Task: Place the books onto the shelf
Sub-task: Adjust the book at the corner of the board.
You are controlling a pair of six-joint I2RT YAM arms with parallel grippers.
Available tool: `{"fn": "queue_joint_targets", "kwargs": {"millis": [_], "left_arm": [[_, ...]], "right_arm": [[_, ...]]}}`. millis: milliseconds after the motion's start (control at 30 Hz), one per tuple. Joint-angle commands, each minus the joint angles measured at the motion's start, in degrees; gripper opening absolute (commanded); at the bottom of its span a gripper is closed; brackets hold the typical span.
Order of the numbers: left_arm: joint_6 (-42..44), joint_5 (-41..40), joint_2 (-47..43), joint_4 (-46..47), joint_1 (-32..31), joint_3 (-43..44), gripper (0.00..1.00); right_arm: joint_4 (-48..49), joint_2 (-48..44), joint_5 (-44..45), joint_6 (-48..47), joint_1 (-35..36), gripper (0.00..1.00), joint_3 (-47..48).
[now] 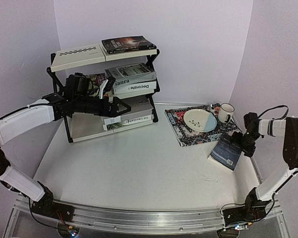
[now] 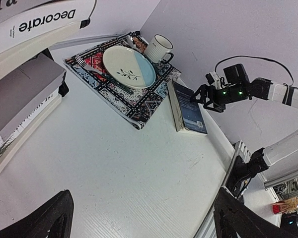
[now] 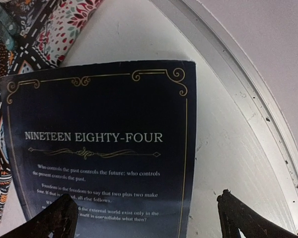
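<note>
Hovering right end effector (image 3: 149, 218), spread and empty, over dark blue book (image 3: 99, 124) at right edge of worktop (image 1: 139, 173); likely light, bendy; pinch a long edge.

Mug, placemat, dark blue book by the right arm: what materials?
Mug: probably glazed ceramic, glossy white ribbed wall. Placemat: likely fabric, matte patterned surface, lies thin. Dark blue book: paperback, smooth card cover with gilt-look print.

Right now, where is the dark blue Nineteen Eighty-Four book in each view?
Top external: dark blue book at the right table edge, near the bottom right.
Left wrist: book right of centre.
Right wrist: book fills the centre and left.
Shared landmark: patterned placemat, beside the book in all three.
</note>
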Motion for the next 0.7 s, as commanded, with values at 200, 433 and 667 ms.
{"fn": "queue_joint_targets", "kwargs": {"millis": [200, 433, 667], "left_arm": [[-1.0, 3.4, 2.0, 3.7, -0.8, -0.9, 1.0], [-2.0, 1.8, 6.7, 6.8, -3.5, -1.1, 1.0], [-1.4, -0.4, 15.0, 9.5, -8.9, 2.9, 0.99]], "right_arm": [[2.5, 4.9, -10.8, 0.4, 0.1, 0.81, -1.8], [2.4, -0.2, -16.3, 2.9, 1.6, 0.71, -9.6], [0.7, -9.3, -12.6, 12.9, 16.8, 0.7, -16.4]]}}
